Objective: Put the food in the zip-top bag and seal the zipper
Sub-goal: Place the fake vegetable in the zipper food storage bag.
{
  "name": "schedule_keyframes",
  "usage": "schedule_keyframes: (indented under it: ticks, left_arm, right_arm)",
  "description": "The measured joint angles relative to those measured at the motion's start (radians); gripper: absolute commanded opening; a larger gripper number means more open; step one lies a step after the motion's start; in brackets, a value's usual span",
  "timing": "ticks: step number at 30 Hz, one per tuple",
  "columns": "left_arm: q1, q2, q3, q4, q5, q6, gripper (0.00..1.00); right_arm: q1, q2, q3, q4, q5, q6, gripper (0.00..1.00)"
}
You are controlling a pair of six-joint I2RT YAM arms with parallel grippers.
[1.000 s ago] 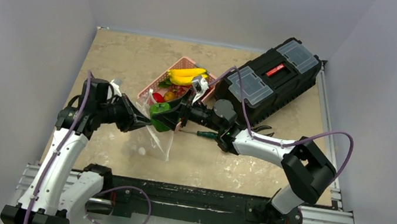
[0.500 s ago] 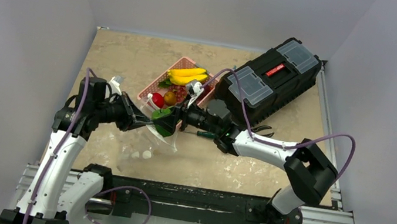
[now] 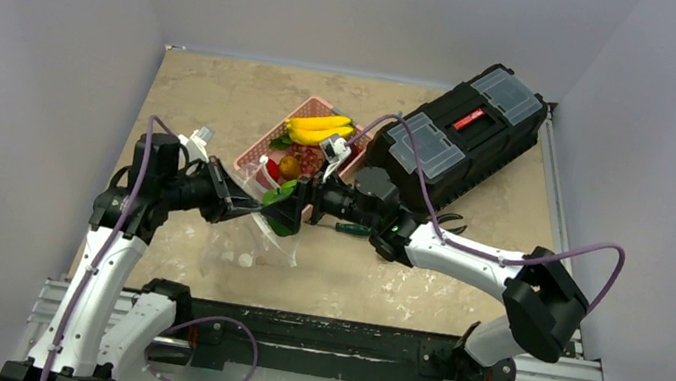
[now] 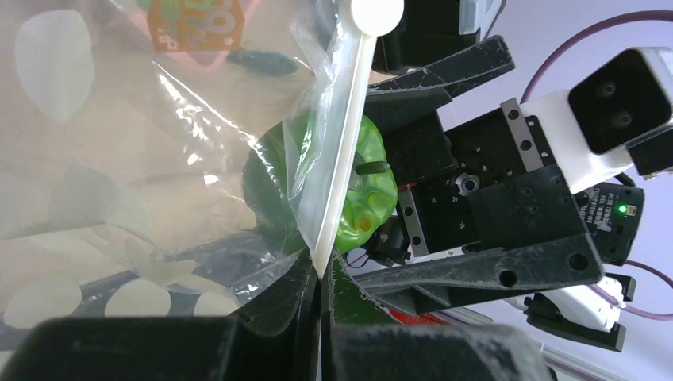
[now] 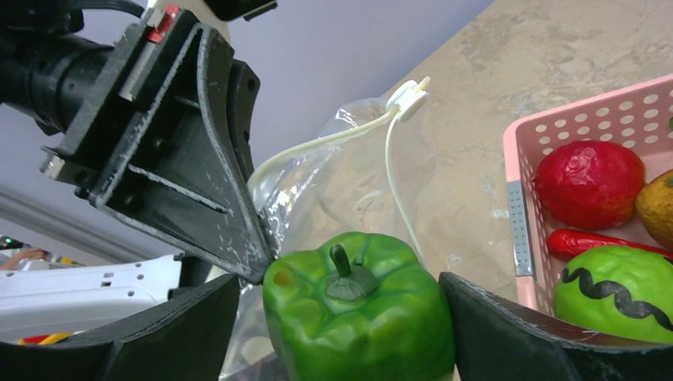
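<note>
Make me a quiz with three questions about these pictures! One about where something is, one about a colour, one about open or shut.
1. Where are the bananas? A in the pink basket B on a plate C in a drawer
2. What colour is the pepper in the right gripper? A red B green C yellow
3. The mouth of the bag is: A zipped shut B open C knotted
Answers: 1 A, they lie on the basket's other fruit. 2 B, the right wrist view shows green. 3 B, the zipper strips stand apart.
</note>
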Motion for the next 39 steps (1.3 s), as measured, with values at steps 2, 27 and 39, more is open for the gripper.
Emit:
schedule_keyframes:
  ticks: [2,27,39]
  left_arm:
    - [0.0,0.001,-0.004,0.013,0.006,0.0,0.0]
    - [-0.001,-0.016,-0.012,0.065,0.038,0.0,0.0]
    - [0.0,-0.02,-0.011,0.066,0.028,-0.002,0.0]
  right_arm:
    - [0.001,0.0,0.013,-0.014,0.0,0.015,0.99]
    - [0.038,-0.118,0.092,-0.294,0.18,-0.074,0.23]
    - [0.166,-0.09,0.19,-0.488,0.456,-0.182,0.5]
